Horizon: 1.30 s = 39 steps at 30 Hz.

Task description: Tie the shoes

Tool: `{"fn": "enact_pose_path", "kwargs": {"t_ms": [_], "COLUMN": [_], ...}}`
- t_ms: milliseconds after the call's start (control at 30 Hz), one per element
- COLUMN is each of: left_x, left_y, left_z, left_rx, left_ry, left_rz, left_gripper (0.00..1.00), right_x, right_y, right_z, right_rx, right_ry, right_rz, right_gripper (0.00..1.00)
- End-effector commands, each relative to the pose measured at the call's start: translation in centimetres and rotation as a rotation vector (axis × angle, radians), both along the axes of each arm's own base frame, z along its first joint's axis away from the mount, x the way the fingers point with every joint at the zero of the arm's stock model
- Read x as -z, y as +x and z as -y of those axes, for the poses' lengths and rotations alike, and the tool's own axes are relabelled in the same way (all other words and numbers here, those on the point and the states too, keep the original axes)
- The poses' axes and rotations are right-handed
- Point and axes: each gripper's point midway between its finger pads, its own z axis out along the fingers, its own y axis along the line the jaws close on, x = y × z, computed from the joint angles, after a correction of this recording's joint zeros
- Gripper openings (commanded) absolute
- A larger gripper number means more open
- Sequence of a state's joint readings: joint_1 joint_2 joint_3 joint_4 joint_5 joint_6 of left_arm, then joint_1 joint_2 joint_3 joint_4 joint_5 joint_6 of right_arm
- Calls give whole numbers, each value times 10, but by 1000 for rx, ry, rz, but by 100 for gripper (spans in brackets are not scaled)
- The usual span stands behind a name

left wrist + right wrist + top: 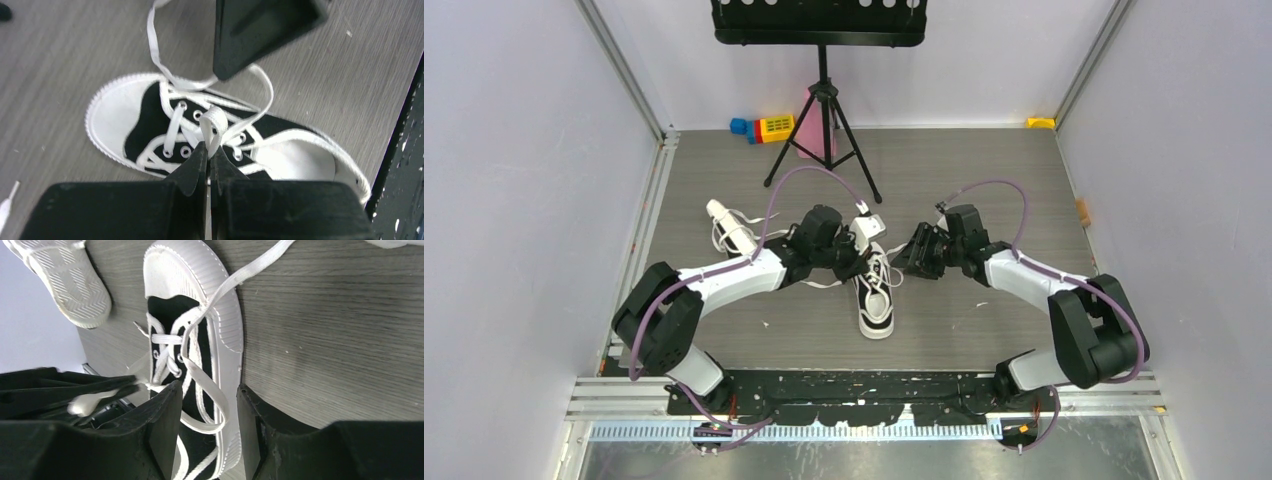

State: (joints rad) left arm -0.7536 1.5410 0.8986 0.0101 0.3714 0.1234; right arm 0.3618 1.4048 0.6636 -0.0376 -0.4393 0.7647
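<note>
Shoe in work (876, 300) stands upright near the middle of the desk (1004, 180). Second shoe (729, 228) lies tipped over, toward the left edge, nothing touching it.

Left jaws are pressed together on a short folded loop of lace (214, 122), held just above the eyelets. Right jaws are spread and empty, low over the same shoe and just beside the left jaws. One free lace (240, 275) trails off the shoe across the desk.

Judged step: one loop is made; the other lace has to be fetched and wound round it.

To do it well:
- Left should pinch low on the loop and stay steady, with no pull that drags the shoe.
- Right should take the free lace close to the eyelets rather than at the tail.
- Right should close flat on it, then lead it round the loop's base, leaving some slack.
</note>
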Motion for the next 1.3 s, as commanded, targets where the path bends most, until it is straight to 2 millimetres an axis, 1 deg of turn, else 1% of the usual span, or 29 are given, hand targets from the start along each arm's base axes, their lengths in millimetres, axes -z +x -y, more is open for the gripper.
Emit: {"fn": "enact_pose_path", "kwargs": {"t_ms": [0, 33, 233, 267, 300, 333, 467, 500, 567, 667, 733, 767, 833, 933, 1100, 1167, 1267], "left_x": [-22, -15, -13, -12, -12, -12, -11, -6, -5, -2, 0, 1, 1, -5, -7, -5, -1], "left_y": [2, -1, -1, -1, -1, -1, 3, 0, 0, -2, -2, -3, -3, -1, 3, 7, 10], "left_z": [11, 8, 8, 8, 8, 8, 5, 1, -2, -6, -9, -10, -10, -6, -3, -7, -15], "left_rx": [30, 30, 31, 31, 32, 32, 10, 5, -10, -29, -37, -38, -31, -19, -15, -39, -104], "left_ry": [-58, -48, -40, -39, -38, -37, -12, 12, 24, 41, 52, 56, 53, 42, 55, 73, 114], "left_rz": [51, 40, 30, 28, 29, 28, 28, 5, -4, -21, -25, -26, -21, -10, 0, 3, -23], "left_gripper": [0, 0, 0, 12, 1, 0, 0, 0, 0, 0, 0, 0, 0, 0, 0, 0, 0], "right_x": [0, 1, 8, 7, 5, 3, -14, -19, -24, -26, -30, -30, -39, -46, -61, -61, -44], "right_y": [2, 2, -1, 0, 1, 3, 11, 14, 19, 26, 29, 27, 29, 30, 40, 46, 50], "right_z": [-1, -1, -8, -10, -11, -11, -17, -18, -15, -8, -8, -10, -20, -34, -40, -34, -10], "right_rx": [-75, -81, -120, -119, -114, -112, -101, -93, -61, 1, 17, 12, -21, -63, -56, -19, 69], "right_ry": [-60, -66, -79, -76, -70, -64, -31, -23, -27, -40, -15, 0, 62, 142, 194, 168, 52], "right_rz": [40, 42, 27, 29, 32, 37, 75, 88, 101, 109, 125, 122, 150, 154, 199, 198, 138], "right_gripper": [49, 49, 38, 33, 27, 21, 3, 0, 0, 0, 0, 0, 0, 0, 0, 0, 0]}}
